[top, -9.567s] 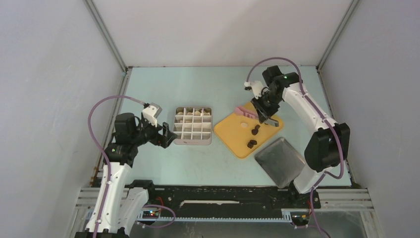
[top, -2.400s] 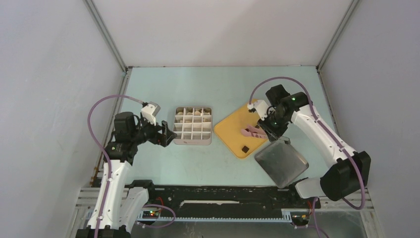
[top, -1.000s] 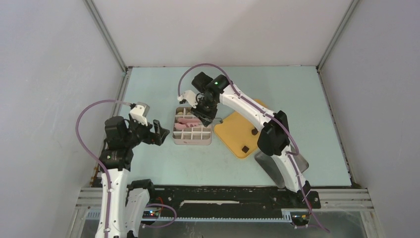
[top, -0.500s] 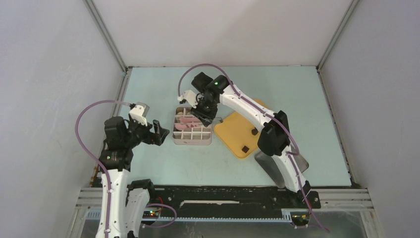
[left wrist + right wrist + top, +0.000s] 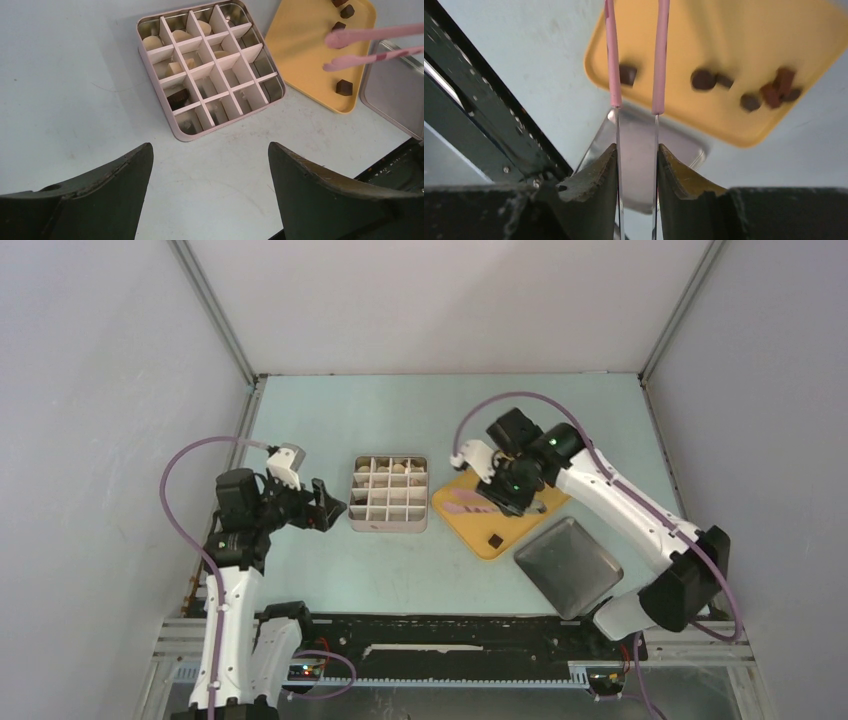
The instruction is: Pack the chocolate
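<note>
The divided pink box holds cream-white chocolate in its far cells and one dark piece nearer. More dark chocolate lies on the yellow board. My right gripper is shut on the pink tongs, which hover over the board's left part. The tongs' tips stand apart with nothing between them. My left gripper is open, just left of the box, holding nothing.
A metal lid lies on the table right of the board's near corner. The black rail runs along the near edge. The enclosure walls stand left, right and behind.
My right arm has swung right with the tongs, from above the box to above the yellow board. The left arm has barely shifted and stays open.
</note>
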Motion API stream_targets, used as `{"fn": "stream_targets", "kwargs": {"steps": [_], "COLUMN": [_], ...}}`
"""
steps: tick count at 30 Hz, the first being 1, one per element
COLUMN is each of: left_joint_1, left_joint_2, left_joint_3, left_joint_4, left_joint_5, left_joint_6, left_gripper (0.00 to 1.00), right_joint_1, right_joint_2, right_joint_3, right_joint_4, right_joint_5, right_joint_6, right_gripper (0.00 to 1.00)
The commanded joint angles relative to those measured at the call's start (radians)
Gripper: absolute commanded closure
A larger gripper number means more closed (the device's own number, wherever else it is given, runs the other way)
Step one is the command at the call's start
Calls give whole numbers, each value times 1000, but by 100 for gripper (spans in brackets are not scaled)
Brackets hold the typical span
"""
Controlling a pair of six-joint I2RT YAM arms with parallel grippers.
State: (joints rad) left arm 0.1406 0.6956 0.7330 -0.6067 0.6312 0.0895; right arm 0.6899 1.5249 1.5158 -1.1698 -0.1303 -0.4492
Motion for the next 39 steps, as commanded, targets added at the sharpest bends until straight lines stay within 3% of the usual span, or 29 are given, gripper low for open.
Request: {"fn": "stream_targets", "kwargs": {"steps": [1, 8, 30, 39], "left_joint_1": [7, 7, 6, 7], "left_joint_2": [16, 31, 26, 17], "left_joint_3": [-8, -9, -17, -18], "left_joint_4": [27, 25, 35, 34], "left_joint_5": [19, 16, 20, 21], "left_joint_6": [-8, -8, -7, -6], "left_gripper": [12, 12, 12, 12], "right_joint_1": [-91, -219, -223, -208], "right_joint_2": [-92, -185, -140, -135], "right_joint_3": [-193, -348, -379, -362], "right_joint_4": [-14, -14, -94, -84], "right_joint_5": [30, -7, -55, -42], "right_joint_6": [-16, -13, 12, 8], "right_gripper": [67, 60, 59, 76]}}
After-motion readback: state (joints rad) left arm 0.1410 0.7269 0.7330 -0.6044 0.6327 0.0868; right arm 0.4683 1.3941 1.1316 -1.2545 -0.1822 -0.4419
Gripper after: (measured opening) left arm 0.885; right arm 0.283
